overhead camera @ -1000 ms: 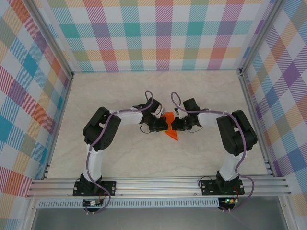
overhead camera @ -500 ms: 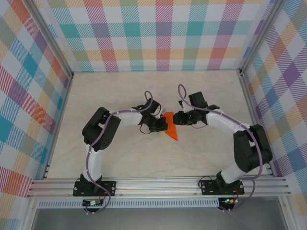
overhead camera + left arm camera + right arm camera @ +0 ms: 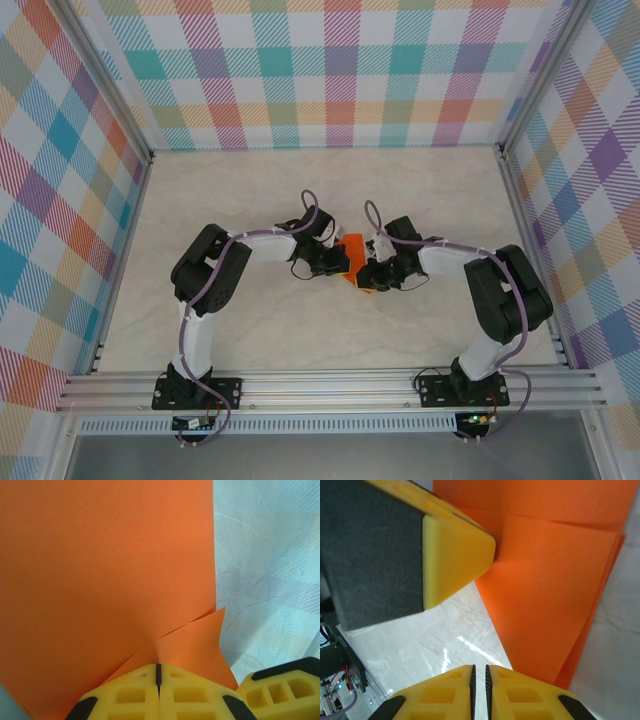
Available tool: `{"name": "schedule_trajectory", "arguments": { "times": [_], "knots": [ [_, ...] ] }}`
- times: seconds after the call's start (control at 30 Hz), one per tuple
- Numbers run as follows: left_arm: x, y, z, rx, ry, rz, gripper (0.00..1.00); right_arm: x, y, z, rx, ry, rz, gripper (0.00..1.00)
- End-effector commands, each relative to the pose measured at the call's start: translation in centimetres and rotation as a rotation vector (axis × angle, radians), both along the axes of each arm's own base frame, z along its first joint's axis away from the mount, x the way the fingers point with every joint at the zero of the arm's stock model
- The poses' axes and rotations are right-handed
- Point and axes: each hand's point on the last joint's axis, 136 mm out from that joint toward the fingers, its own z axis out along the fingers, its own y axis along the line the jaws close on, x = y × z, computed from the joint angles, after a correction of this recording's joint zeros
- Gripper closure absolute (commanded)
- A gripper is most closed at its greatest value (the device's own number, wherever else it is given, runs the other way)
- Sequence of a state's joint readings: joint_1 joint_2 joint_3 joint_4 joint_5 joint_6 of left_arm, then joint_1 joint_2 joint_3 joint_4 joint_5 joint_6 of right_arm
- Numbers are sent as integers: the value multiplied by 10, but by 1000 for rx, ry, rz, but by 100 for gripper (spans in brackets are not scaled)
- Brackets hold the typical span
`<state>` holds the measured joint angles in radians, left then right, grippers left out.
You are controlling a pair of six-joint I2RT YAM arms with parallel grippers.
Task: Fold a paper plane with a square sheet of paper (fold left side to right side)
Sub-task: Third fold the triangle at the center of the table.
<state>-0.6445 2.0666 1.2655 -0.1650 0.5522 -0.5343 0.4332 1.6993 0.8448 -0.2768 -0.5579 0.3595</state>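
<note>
Left gripper pinching folded paper, jaws clenched on its edge, mid-table. Right gripper hovering just beside paper, jaws nearly together, grasping nothing.

one orange paper; one table; two arms; two pincers: left pincer, right pincer.

No lettering, label, brand, number or sign can be read anywhere.

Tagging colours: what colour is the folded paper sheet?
The folded thin paper sheet is plain bright orange, clearest in the left wrist view.
</note>
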Motion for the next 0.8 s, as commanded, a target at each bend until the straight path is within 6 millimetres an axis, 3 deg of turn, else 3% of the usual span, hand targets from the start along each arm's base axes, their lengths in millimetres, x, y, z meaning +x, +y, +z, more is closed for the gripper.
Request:
{"name": "schedule_trajectory", "arguments": {
  "times": [0.0, 0.33, 0.77],
  "knots": [
    [-12, 29, -37, 151, 51, 35, 95, 8, 4, 0, 2, -3, -8, 83],
    [-11, 29, -37, 154, 50, 30, 95, 1, -11, -20, -93, 33, -25, 83],
    [-9, 28, -35, 156, 44, 29, 95, -15, -13, -24, -77, 76, -18, 83]
  ]
}}
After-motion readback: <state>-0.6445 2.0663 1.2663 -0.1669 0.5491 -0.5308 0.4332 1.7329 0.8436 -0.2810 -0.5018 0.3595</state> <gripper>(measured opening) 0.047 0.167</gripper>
